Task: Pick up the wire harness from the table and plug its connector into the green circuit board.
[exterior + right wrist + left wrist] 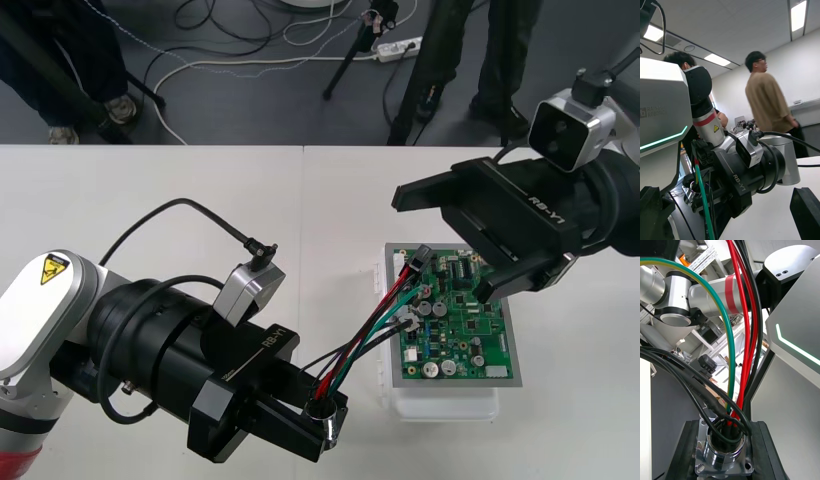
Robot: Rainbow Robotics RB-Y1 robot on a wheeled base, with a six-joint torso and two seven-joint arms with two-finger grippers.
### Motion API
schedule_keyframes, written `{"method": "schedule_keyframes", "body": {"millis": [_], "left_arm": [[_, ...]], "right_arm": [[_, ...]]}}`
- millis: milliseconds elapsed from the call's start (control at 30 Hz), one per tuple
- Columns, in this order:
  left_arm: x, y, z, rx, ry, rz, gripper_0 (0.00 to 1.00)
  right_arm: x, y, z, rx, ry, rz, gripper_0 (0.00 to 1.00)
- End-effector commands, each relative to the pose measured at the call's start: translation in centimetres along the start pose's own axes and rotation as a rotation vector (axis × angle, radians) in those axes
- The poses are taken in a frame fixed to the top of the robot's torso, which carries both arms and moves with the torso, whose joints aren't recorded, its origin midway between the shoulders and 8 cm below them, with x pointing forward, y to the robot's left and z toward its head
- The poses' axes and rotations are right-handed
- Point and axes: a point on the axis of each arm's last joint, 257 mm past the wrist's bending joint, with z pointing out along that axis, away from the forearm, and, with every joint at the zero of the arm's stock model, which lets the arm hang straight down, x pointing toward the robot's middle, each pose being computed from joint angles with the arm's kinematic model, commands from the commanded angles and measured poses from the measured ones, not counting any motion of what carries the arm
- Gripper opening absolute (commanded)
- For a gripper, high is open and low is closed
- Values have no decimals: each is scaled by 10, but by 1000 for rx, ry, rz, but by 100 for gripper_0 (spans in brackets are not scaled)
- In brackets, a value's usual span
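Observation:
The green circuit board (462, 322) sits on its white base (447, 403) right of centre. My left gripper (322, 417) is shut on the harness's round metal socket (320, 409) (720, 452) just off the board's near left corner. Red, green and black wires (370, 325) (747, 333) climb from it to the black plug (419, 260) at the board's far left corner; whether it is seated I cannot tell. My right gripper (440, 245) (730, 219) hovers open over that corner, one finger on each side of the plug (703, 154). Facing the right wrist camera is the left gripper (696, 191).
The light table (200, 190) stretches bare to the left and beyond the board. Its far edge runs along the top, with dark floor, cables and a power strip (397, 46) behind it. The right arm's ringed link (730, 290) crosses behind the wires in the left wrist view.

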Motion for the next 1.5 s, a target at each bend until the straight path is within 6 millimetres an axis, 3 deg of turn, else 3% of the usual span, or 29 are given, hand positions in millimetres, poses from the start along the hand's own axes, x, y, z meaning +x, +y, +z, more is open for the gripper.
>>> {"method": "schedule_keyframes", "body": {"millis": [33, 500, 1500], "left_arm": [[3, -12, 5, 50, 41, -58, 0], [2, -12, 5, 54, 38, -57, 0], [0, -13, 7, 60, 31, -53, 0]], "right_arm": [[-7, 10, 21, -83, 7, 45, 100], [-13, 28, 40, -160, 11, 55, 100], [-22, 44, 43, -213, -45, 119, 100]]}}
